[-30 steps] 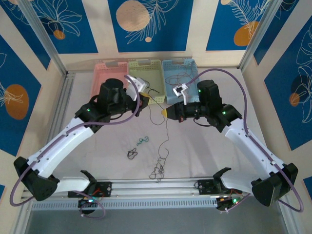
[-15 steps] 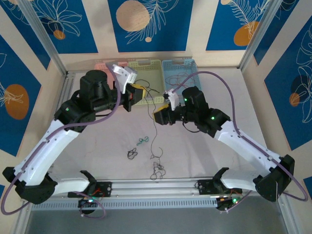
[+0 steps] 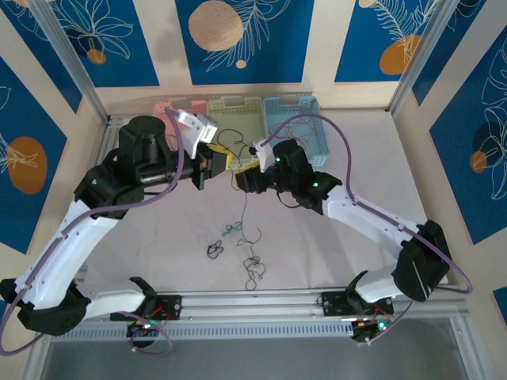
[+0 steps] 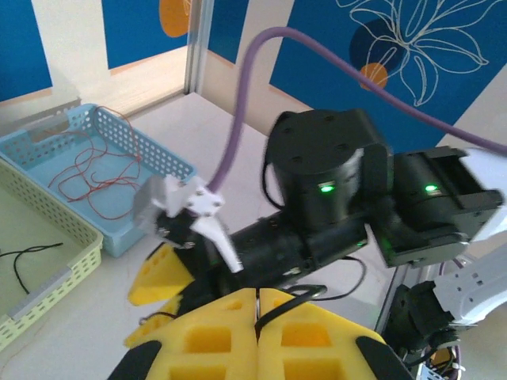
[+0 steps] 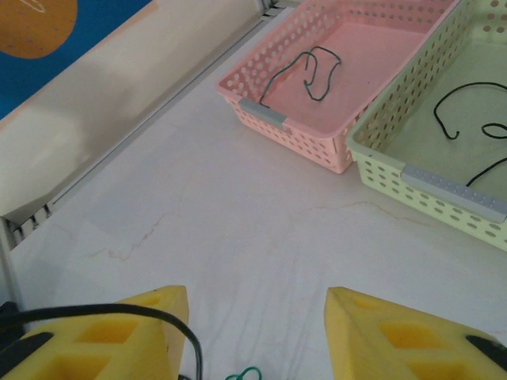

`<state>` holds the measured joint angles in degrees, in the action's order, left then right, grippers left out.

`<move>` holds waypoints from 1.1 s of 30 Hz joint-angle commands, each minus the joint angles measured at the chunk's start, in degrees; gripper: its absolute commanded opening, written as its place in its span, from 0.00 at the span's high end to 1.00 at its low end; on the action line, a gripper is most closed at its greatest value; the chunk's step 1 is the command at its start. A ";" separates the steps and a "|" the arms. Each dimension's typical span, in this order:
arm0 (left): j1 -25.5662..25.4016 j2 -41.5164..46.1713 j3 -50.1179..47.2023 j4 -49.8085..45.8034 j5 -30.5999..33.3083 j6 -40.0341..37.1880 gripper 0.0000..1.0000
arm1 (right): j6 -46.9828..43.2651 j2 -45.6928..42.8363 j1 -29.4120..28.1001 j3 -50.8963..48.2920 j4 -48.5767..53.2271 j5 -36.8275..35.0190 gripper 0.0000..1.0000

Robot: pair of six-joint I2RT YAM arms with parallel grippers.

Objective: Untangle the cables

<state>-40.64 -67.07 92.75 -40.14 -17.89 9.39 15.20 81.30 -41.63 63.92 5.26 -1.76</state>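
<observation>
Top external shows us a knot of cables [image 3: 253,273] low centre on the tabletop [image 3: 158,237], not yet undone; some lie sorted in baskets [image 3: 238,101]. Our left pincer [image 3: 215,162] clamps a black strand [image 4: 257,305]; right pincer [image 5: 255,317] stands open.

Baskets [image 3: 238,103] line the table's [image 3: 384,170] far edge. The left arm [image 3: 71,237] and right arm [image 3: 364,215] meet mid-table over dangling cables [image 3: 252,269]. The far right corner is free.
</observation>
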 commanded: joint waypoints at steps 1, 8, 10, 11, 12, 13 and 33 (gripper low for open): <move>-0.44 2.14 2.73 -0.37 -3.30 1.68 1.00 | 1.30 3.00 -0.17 1.49 -4.15 -3.59 0.53; -0.48 4.48 7.66 -2.56 -5.04 2.98 1.00 | 2.87 11.11 0.98 2.56 -6.94 -5.21 0.62; -0.50 5.17 9.28 -3.96 -5.06 2.84 1.00 | 3.51 12.78 1.70 2.61 -7.20 -5.54 0.65; -0.46 5.50 9.97 -4.65 -4.97 2.86 1.00 | 3.84 13.53 2.23 2.37 -7.60 -5.41 0.66; -0.46 5.93 10.48 -5.22 -4.88 2.74 1.00 | 4.26 14.02 2.81 2.14 -8.06 -5.07 0.67; -0.43 6.43 11.14 -5.91 -4.74 2.60 1.00 | 4.73 14.79 3.63 1.98 -8.32 -4.45 0.68; -0.45 5.27 14.30 -8.14 0.18 0.68 1.00 | 11.25 20.05 13.69 -0.38 -6.40 2.97 0.76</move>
<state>-40.64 -59.05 107.83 -48.86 -20.01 11.44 25.39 104.03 -28.05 64.71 -0.86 -0.84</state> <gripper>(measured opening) 0.065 0.235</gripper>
